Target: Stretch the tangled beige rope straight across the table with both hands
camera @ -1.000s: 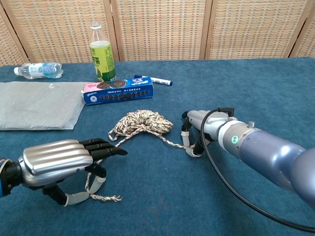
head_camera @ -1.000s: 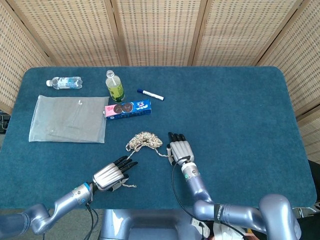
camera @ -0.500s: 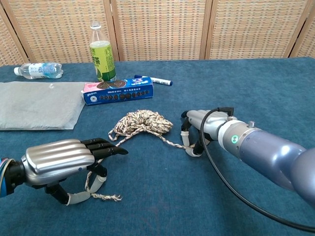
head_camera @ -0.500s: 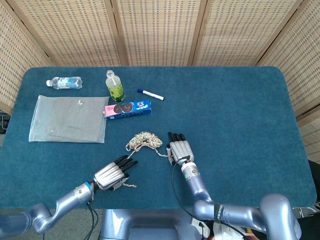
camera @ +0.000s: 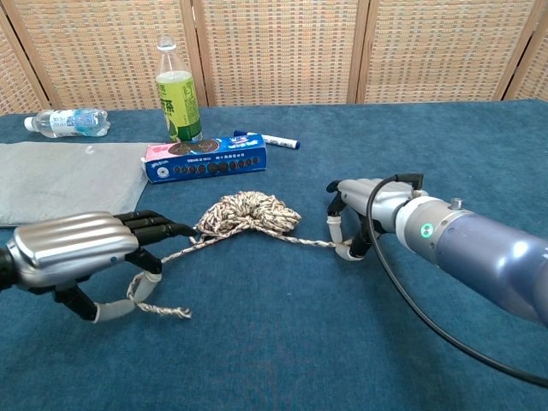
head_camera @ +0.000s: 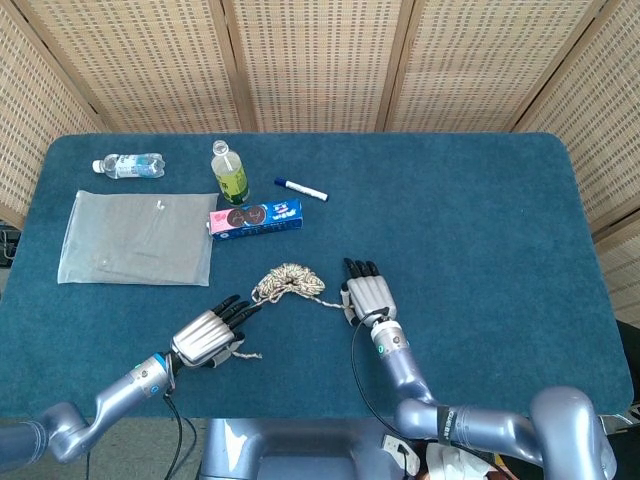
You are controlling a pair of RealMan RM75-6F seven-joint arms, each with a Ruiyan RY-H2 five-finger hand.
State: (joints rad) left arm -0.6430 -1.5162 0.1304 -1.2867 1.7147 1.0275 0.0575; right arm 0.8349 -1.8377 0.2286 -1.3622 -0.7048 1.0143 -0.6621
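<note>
The beige rope point(head_camera: 288, 281) point(camera: 249, 211) lies as a tangled bundle in the middle of the blue table point(head_camera: 480, 230). One strand runs left to my left hand point(head_camera: 205, 336) point(camera: 81, 249), which grips it near its frayed end point(camera: 171, 312). Another strand runs right, nearly taut, to my right hand point(head_camera: 367, 295) point(camera: 370, 212), which pinches that end low over the cloth.
Behind the rope lie a blue biscuit box point(head_camera: 256, 217) point(camera: 205, 157), a green bottle point(head_camera: 229, 172), a marker pen point(head_camera: 300, 188), a clear plastic bag point(head_camera: 138, 237) and a small water bottle point(head_camera: 129, 165) lying on its side. Wicker screens point(head_camera: 320, 60) stand behind the table.
My left hand has pulled its strand further left and my right hand has drawn its end a little right. Both strands are straighter and the bundle has shrunk slightly.
</note>
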